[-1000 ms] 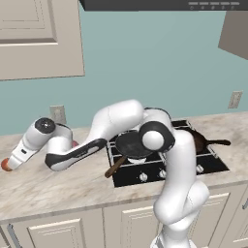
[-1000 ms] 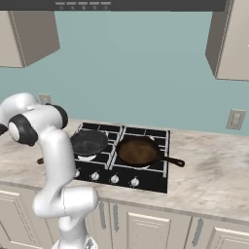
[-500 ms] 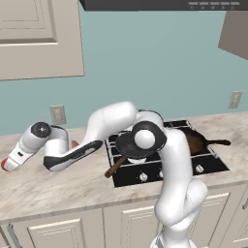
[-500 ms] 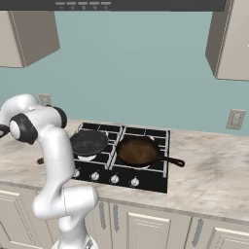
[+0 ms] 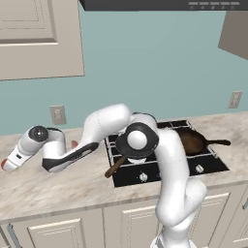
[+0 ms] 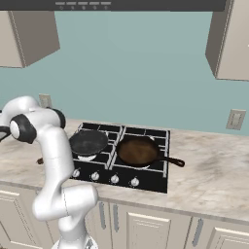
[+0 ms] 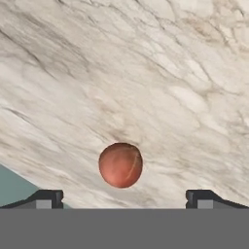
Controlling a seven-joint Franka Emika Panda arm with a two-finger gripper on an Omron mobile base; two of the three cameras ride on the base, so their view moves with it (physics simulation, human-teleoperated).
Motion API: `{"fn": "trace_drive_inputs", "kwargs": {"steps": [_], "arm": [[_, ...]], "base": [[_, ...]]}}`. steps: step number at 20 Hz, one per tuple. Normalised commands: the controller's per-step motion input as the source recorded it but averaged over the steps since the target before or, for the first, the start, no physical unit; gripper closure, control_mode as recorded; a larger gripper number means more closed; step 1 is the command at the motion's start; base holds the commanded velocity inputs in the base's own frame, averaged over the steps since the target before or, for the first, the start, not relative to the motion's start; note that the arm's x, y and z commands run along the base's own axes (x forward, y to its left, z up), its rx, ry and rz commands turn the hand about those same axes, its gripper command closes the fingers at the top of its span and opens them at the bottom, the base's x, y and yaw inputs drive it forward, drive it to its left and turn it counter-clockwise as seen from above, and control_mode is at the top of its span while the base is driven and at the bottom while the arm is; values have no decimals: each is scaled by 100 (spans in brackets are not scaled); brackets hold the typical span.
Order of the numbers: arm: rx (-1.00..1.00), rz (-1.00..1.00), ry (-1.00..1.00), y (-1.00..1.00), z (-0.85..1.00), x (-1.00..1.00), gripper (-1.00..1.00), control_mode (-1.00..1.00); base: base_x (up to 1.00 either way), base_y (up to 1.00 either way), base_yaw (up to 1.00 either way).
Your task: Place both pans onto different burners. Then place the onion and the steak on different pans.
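A smooth round onion [image 7: 120, 165] sits on veined marble counter [image 7: 146, 73]; claw [image 7: 124, 198] tips spread apart.

The arm [image 5: 104, 126] reaches further left and lower over the surface [image 5: 58, 186] than a second ago. Its pincer [image 7: 124, 197] now sits closer to the left edge.
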Motion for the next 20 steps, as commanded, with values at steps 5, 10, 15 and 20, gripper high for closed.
{"fn": "trace_drive_inputs", "kwargs": {"steps": [5,10,15,20], "arm": [[0,0,0,20,-11,5,-100,-100],[0,0,0,16,-16,12,-100,-100],[0,-1,-1,7,-19,14,-100,-100],[0,-1,-1,8,-20,18,-100,-100]], "base": [[0,0,0],[0,0,0],[0,0,0],[0,0,0]]}}
